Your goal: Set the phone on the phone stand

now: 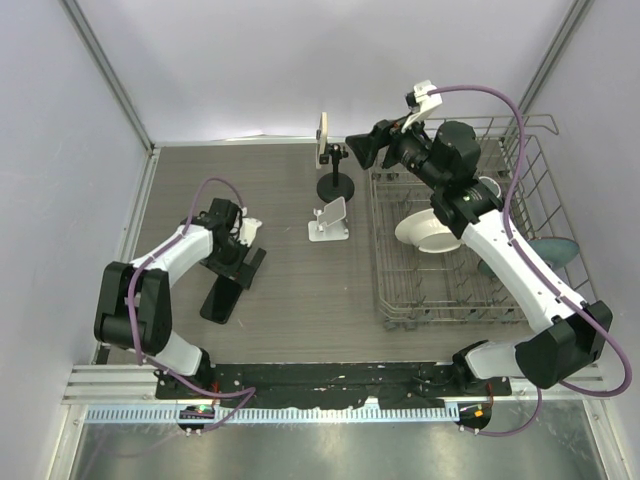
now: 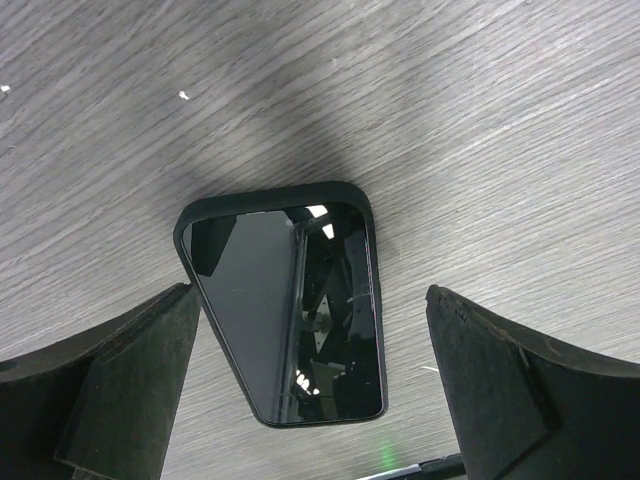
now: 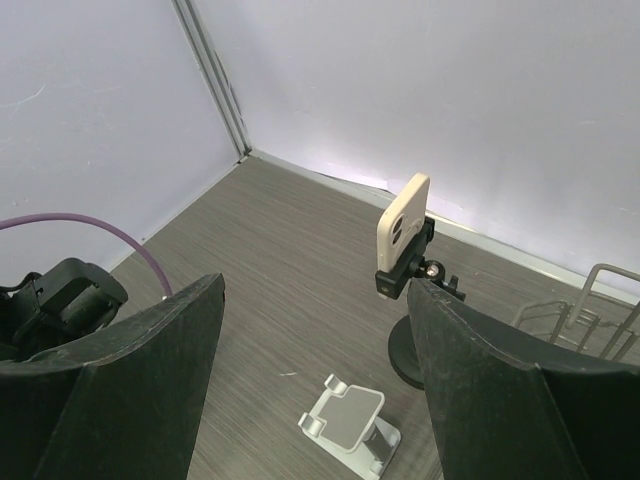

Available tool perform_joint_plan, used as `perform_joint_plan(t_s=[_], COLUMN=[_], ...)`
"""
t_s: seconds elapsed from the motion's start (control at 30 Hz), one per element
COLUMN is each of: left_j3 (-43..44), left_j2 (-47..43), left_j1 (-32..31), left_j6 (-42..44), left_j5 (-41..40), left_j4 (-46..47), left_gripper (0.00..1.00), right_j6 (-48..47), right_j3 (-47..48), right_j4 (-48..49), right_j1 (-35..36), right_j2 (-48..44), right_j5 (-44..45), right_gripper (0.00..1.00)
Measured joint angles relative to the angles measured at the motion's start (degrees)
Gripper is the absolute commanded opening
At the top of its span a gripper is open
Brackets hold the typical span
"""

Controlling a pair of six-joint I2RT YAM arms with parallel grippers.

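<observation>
A black phone (image 1: 222, 299) lies flat, screen up, on the grey table at the left. My left gripper (image 1: 238, 268) is open just above its far end; in the left wrist view the phone (image 2: 285, 310) lies between the spread fingers (image 2: 120, 380) without touching them, and the gripper (image 2: 310, 300) is empty. The silver phone stand (image 1: 330, 220) stands empty mid-table, and shows in the right wrist view (image 3: 350, 420). My right gripper (image 1: 360, 148) is open and empty, raised at the dish rack's far left corner, and in its own view (image 3: 315, 300) it faces the stand.
A cream phone (image 1: 323, 135) is clamped in a black tripod holder (image 1: 335, 186) behind the silver stand, also in the right wrist view (image 3: 403, 220). A wire dish rack (image 1: 400, 300) with a white bowl (image 1: 430, 232) fills the right. A teal plate (image 1: 555, 248) sits at its right edge, inside the rack.
</observation>
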Motion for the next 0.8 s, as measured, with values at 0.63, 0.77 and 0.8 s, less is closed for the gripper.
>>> perform_joint_plan(t_s=[0.63,0.77,0.8], left_j3=[0.0,0.0,0.0], left_j2=[2.3,4.2,5.0], left_j1=[-0.2,-0.2,-0.2], left_j6=[-0.1,-0.1,-0.2], left_j5=[-5.2,-5.1,-5.0], left_j4=[-0.1,-0.1,-0.2], left_gripper=[1.0,0.98,0.98], right_j6=[0.0,0.0,0.0], right_j3=[-0.5,-0.5,-0.6], right_j4=[0.8,0.8,0.8], right_j1=[0.0,0.0,0.0], right_j2=[-0.7,-0.7,-0.7], right_j5=[-0.3,-0.4,-0.4], right_gripper=[0.79,0.79,0.79])
